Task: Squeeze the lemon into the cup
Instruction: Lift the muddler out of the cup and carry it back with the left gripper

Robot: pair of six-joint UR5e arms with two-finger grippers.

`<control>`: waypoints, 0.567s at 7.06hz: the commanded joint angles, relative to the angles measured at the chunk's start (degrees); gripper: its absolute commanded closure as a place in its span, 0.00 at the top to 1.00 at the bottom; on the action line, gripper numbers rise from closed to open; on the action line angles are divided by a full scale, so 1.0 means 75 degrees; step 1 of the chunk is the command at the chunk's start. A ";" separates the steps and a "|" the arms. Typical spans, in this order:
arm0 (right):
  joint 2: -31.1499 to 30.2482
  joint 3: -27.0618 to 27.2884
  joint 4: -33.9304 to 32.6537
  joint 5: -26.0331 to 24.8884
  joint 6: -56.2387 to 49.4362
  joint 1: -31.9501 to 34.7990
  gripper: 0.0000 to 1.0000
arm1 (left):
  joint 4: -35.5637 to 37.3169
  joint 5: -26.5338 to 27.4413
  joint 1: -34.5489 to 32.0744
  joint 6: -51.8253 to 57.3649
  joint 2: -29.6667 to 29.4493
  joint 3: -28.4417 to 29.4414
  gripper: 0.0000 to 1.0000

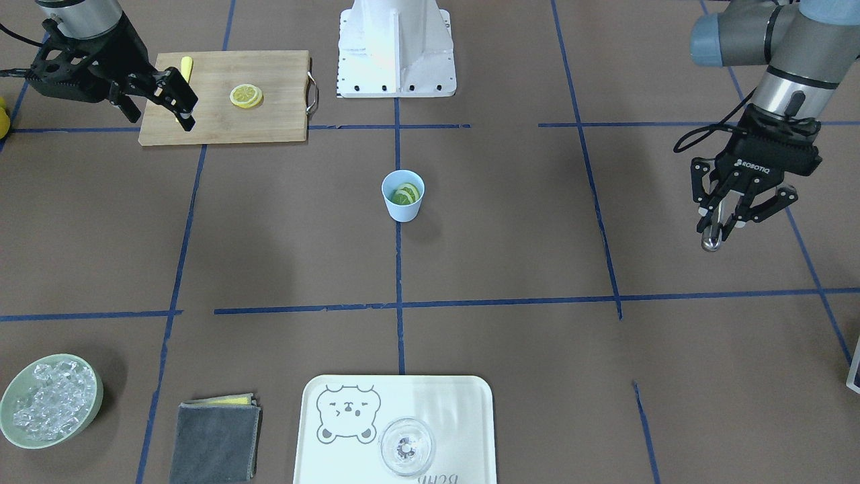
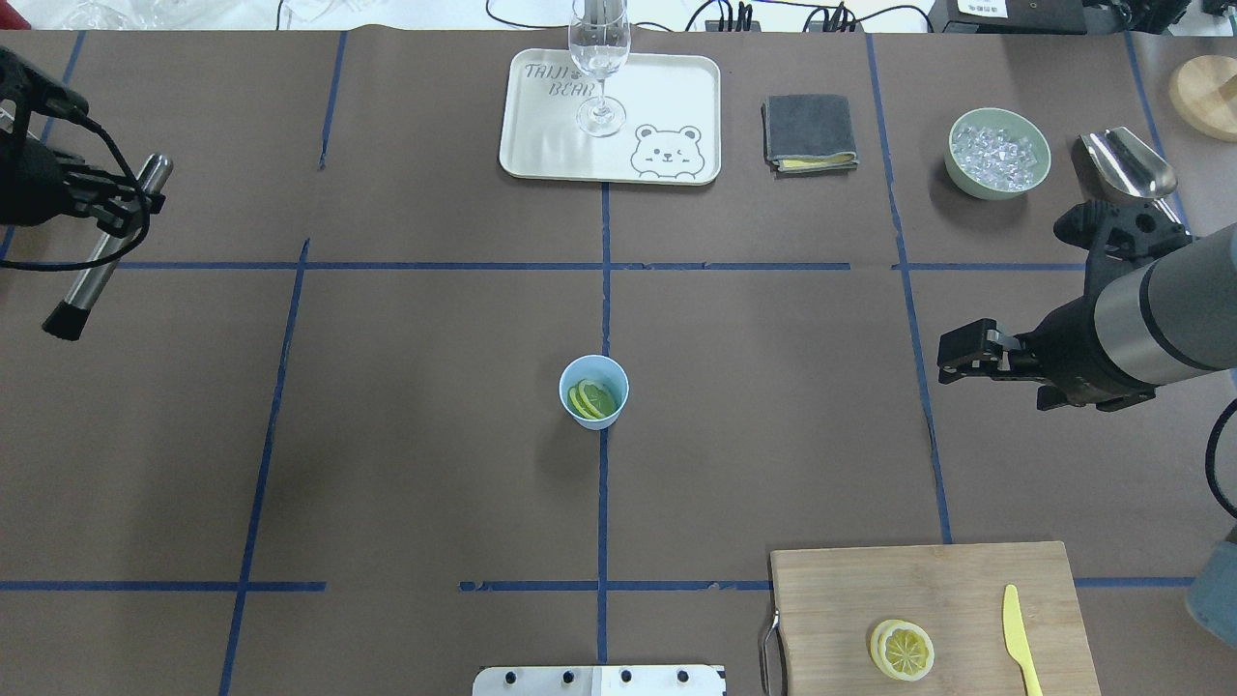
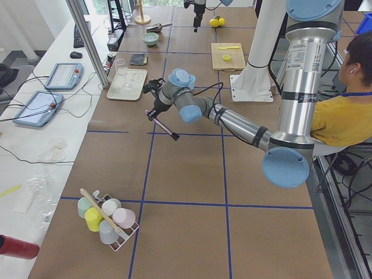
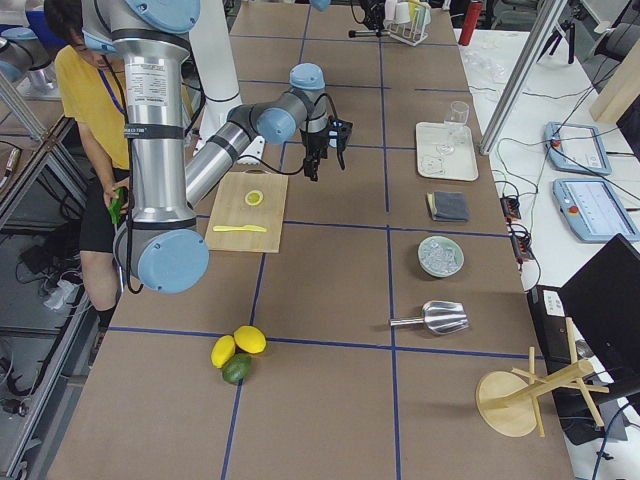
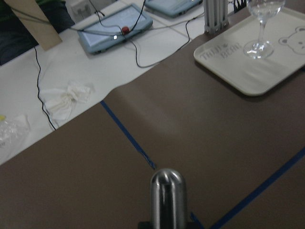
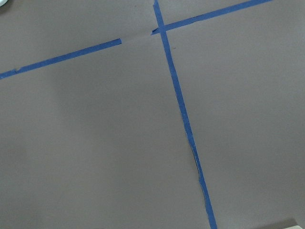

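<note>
The pale blue cup [image 1: 403, 205] [image 2: 572, 387] stands at the table's middle with greenish-yellow citrus slices inside it. A yellow lemon slice [image 1: 246, 95] [image 2: 906, 650] lies on the wooden cutting board [image 1: 269, 114] [image 2: 928, 590]. My right gripper [image 1: 180, 104] [image 2: 952, 356] hovers open and empty above bare table beside the board, well apart from the slice. My left gripper [image 1: 722, 222] [image 2: 106, 208] is far off at the table's other side, shut on a metal muddler [image 1: 712, 232] [image 2: 101, 251] [image 5: 167, 198]. The right wrist view shows only bare table.
A yellow plastic knife [image 2: 1017, 638] lies on the board. A white bear tray [image 2: 541, 135] holds a clear glass [image 2: 599, 68]. A grey cloth [image 2: 810, 130], a green bowl of ice [image 2: 998, 152] and a metal scoop [image 2: 1126, 159] lie at the far side. The robot base [image 1: 396, 47] is behind the cup.
</note>
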 commanded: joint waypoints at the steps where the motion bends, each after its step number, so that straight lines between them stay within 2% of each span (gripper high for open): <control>1: 0.0001 -0.0248 0.0039 -0.0007 -0.0005 -0.0007 1.00 | 0.1306 -0.0559 -0.0065 -0.1408 0.0037 0.0439 0.00; 2: 0.0001 -0.0320 0.0051 -0.0008 -0.0017 -0.0018 1.00 | 0.1901 -0.1848 -0.0228 -0.1411 0.0026 0.0476 0.00; 3: 0.0001 -0.0332 0.0051 0.0004 -0.0040 -0.0007 1.00 | 0.1965 -0.2116 -0.0171 -0.1423 -0.0055 0.0673 0.00; 4: 0.0024 -0.0390 0.0051 0.0132 -0.0064 -0.0018 1.00 | 0.1862 -0.2130 -0.0159 -0.1852 -0.0288 0.1244 0.00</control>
